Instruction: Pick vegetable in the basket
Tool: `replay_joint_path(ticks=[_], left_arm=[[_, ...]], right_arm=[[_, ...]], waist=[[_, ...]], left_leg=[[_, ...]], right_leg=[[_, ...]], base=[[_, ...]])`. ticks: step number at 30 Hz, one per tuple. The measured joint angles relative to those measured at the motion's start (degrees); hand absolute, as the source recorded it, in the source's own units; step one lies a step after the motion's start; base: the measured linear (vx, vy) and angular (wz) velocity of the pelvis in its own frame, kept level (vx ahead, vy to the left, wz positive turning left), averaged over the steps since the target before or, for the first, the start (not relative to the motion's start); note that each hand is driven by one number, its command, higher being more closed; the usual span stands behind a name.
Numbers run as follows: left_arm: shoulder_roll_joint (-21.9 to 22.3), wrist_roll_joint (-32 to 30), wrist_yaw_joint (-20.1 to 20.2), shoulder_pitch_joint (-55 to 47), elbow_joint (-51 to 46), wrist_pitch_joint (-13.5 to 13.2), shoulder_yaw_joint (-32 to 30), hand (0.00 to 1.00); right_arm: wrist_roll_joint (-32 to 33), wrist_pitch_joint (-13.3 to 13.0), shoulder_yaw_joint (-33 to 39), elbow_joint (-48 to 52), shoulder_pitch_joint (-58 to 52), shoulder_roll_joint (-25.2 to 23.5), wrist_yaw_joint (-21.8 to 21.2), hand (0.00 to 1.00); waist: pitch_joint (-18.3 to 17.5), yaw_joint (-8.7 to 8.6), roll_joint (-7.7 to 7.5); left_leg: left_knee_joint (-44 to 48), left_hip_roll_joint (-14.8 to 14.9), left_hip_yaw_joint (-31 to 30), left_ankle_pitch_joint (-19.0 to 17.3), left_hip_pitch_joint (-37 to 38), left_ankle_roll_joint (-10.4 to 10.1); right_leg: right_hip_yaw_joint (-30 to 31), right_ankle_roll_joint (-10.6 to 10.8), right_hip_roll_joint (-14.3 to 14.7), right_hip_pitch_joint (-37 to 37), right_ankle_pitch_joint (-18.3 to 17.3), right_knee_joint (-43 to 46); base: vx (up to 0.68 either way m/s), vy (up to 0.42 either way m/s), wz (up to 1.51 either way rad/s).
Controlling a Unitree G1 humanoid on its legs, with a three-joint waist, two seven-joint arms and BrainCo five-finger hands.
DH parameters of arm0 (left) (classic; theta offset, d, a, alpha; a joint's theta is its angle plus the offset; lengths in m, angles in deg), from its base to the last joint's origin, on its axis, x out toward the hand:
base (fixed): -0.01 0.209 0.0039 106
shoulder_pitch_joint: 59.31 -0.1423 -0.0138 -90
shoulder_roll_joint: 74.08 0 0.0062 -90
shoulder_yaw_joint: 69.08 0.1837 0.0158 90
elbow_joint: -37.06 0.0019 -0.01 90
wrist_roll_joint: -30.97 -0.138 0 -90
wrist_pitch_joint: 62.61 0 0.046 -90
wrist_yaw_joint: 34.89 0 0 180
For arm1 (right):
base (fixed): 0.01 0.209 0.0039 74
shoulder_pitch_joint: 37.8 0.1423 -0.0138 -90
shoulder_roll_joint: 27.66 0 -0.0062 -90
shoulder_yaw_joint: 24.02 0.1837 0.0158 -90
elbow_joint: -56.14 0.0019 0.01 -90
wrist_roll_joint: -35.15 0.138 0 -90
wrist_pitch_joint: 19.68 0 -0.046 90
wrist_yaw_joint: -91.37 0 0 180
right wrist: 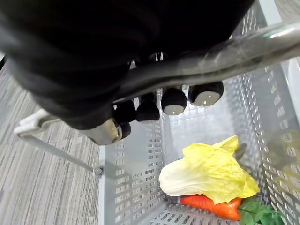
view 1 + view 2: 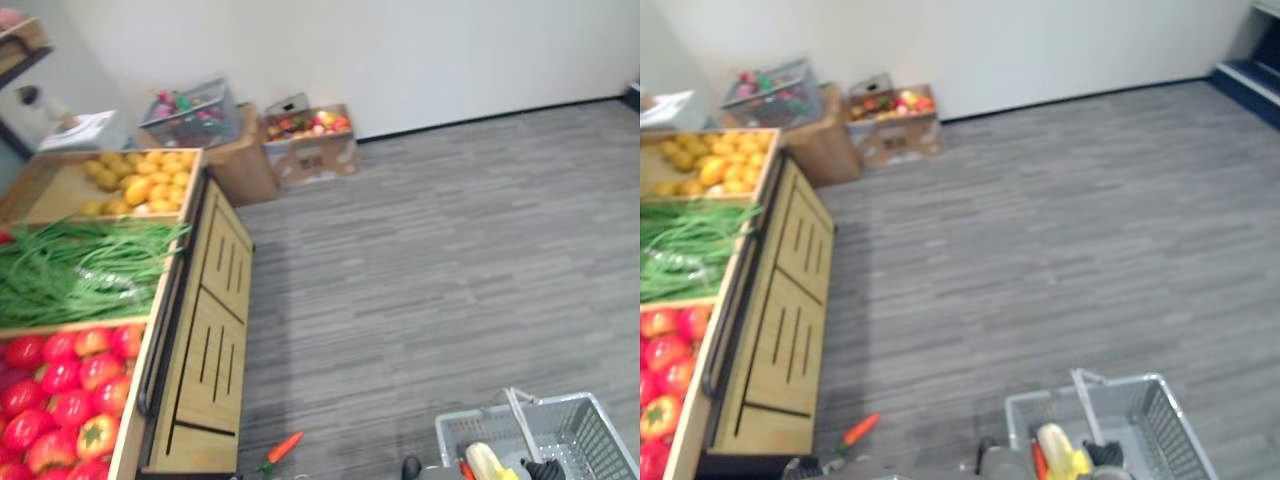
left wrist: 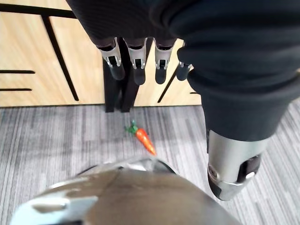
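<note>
Right hand (image 1: 148,108) is clenched round the top handle (image 1: 220,56) of the grey mesh basket (image 1: 136,154), so the basket hangs at the robot's right side, carried and not set down. A second handle (image 1: 51,143) is folded down outside the rim. Inside the basket, at the bottom: 1 pale yellow Chinese cabbage (image 1: 206,171) lying on top of 1 carrot (image 1: 206,205) with green leaves.

Left hand (image 3: 136,56) is released, fingers straight, holding nothing. It hangs above the floor (image 3: 56,140) just in front of the wooden stand (image 2: 205,340). 1 loose carrot (image 3: 144,139) lies on the floor near the stand's foot, below that hand. Probably the next pick, since the free hand is over it.

Carrots: 2 in total, 1 in the basket and 1 on the floor. The stand has 3 open bins: yellow fruit (image 2: 140,180), green beans (image 2: 80,265), red tomatoes (image 2: 60,385). Each is a pile, too many to count.
</note>
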Motion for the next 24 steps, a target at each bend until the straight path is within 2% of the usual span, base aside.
replay_joint_path(ticks=[1, 2, 3, 4, 6, 9, 12, 13, 16, 19, 20, 21, 23, 24], left_arm=[[0.2, -0.2, -0.2, 0.1, 0.0, 0.0, 0.0, 0.0], [0.4, -0.2, -0.2, 0.4, -0.1, -0.2, 0.1, 0.0], [0.7, -0.2, -0.2, 0.4, -0.1, -0.5, 0.1, 0.0], [0.2, -0.3, -0.2, 0.6, -0.1, -0.4, -0.1, 0.0], [-1.3, -0.5, -0.3, 0.7, 0.0, -0.6, 0.6, 0.0], [-1.7, -2.0, -0.3, 0.4, 0.1, -0.4, 1.3, 0.0], [-1.9, -2.1, -0.2, 0.5, 0.1, -0.4, 3.2, 0.0], [-2.7, -2.3, -0.2, 0.6, 0.1, -0.5, 4.4, 0.0], [-3.1, -2.5, -0.1, 0.7, 0.1, -1.0, 5.6, 0.0], [-3.4, -2.5, 0.2, 1.0, 0.1, -1.0, 5.9, 0.0], [-3.5, -2.5, 0.3, 1.0, 0.1, -1.0, 6.4, 0.0], [-3.8, -2.4, 0.3, 0.9, 0.7, -0.9, 6.9, 0.0], [-4.0, -2.3, 0.3, 0.8, 0.7, -0.9, 6.9, 0.0], [-3.4, -2.2, 0.2, -0.2, 1.8, -0.8, 7.3, 0.0]], right_arm=[[0.0, -0.3, -0.4, 0.2, 0.4, 0.3, 0.0, 1.0], [0.0, -0.7, -0.9, 0.4, 0.7, 0.8, 0.0, 1.0], [0.0, -0.8, -1.1, 0.4, 0.7, 1.2, 0.0, 1.0], [0.1, -0.8, -1.2, 0.4, 0.5, 0.7, 0.1, 1.0], [0.0, -1.3, -2.2, 1.3, -0.9, -0.2, -0.2, 1.0], [0.0, -1.3, -2.7, 2.9, -2.2, -0.7, -0.2, 1.0], [-0.2, -1.3, -4.2, 5.0, -1.9, -0.7, -0.2, 1.0], [-0.5, -1.4, -4.6, 5.0, -1.5, -0.7, -0.2, 1.0], [-2.2, -1.5, -5.0, 4.9, -1.6, -0.8, -0.3, 1.0], [-2.2, -2.1, -5.0, 4.5, -1.6, -0.8, -0.3, 1.0], [-2.2, -2.1, -4.9, 4.2, -1.5, -0.8, -0.4, 1.0], [-2.2, -1.9, -4.9, 1.0, -1.6, -1.0, -1.2, 1.0], [-2.1, -1.8, -4.9, 0.0, -1.5, -1.0, -1.3, 1.0], [-0.8, -1.7, -5.4, -0.6, -2.6, -0.7, -0.7, 1.0]], waist=[[0.2, 0.33, 0.3], [0.5, 0.36, 0.83], [0.6, 0.37, 1.4], [0.8, 0.65, 1.14], [1.2, 0.56, -1.07], [1.0, 0.63, -2.13], [1.2, 1.85, -2.5], [1.3, 1.76, -2.53], [1.1, 1.74, -2.59], [0.7, 1.82, -2.99], [0.5, 1.86, -3.06], [-1.0, 1.94, -3.71], [-1.6, 2.22, -3.51], [-3.8, 2.17, -1.75]], left_leg=[[-7.4, -2.9, -7.0, 0.0, -0.1, 0.0], [-13.1, -4.3, -12.1, 0.3, -0.1, 0.0], [-15.4, -4.6, -14.2, 1.0, -0.1, -0.2], [-15.3, -5.8, -13.3, 1.7, 0.2, 0.3], [-15.8, -8.7, -10.1, 1.1, 0.0, 2.6], [-16.0, -11.0, -7.2, 0.4, 1.1, 4.1], [-15.9, -11.3, -2.7, -0.5, 2.8, 4.9], [-15.8, -11.2, -2.1, -0.5, 3.4, 4.9], [-15.8, -11.1, -2.5, -0.5, 4.9, 4.9], [-15.8, -11.6, -3.6, -0.5, 4.6, 4.9], [-15.7, -11.8, -5.0, -0.5, 4.2, 4.9], [-15.2, -12.0, -9.2, -0.5, 2.2, 4.9], [-14.9, -11.5, -10.2, -0.5, 1.8, 5.0], [-14.9, -8.6, -17.8, 1.7, -1.1, 2.9]], right_leg=[[2.5, 0.6, 0.0, -1.3, 0.9, -0.7], [4.3, 1.3, 0.2, -2.3, 1.6, -0.9], [5.0, 1.9, 0.5, -2.9, 1.9, -0.9], [6.5, 2.9, -0.2, -3.1, 2.6, -1.0], [8.4, 4.5, -3.0, -2.5, 4.4, -3.7], [10.4, 5.4, -5.0, -2.8, 5.1, -4.3], [10.2, 5.4, -5.0, -5.1, 5.1, -0.5], [8.7, 5.4, -5.1, -5.8, 5.1, 1.5], [5.7, 5.3, -5.4, -5.4, 5.2, 3.5], [6.6, 5.3, -5.8, -5.5, 5.2, 3.1], [7.2, 5.3, -5.9, -5.5, 5.2, 2.9], [5.8, 5.3, -6.2, -3.1, 5.1, -2.0], [4.9, 5.3, -6.1, -2.4, 5.1, -3.5], [-2.7, 4.0, -3.7, 0.5, 5.9, -6.9]], base=[[0.0, 0.263, -1.02], [-0.01, 0.279, -0.96], [-0.01, 0.32, -0.64], [0.04, 0.314, -0.37], [0.07, 0.344, -0.36], [0.13, 0.308, -0.42], [0.1, 0.148, -0.64], [0.08, 0.068, -0.48], [0.07, 0.024, -0.09], [0.02, 0.027, 0.08], [-0.07, -0.008, 0.72], [-0.11, -0.065, 0.79], [-0.17, -0.216, 1.02], [-0.19, -0.332, 1.22]])
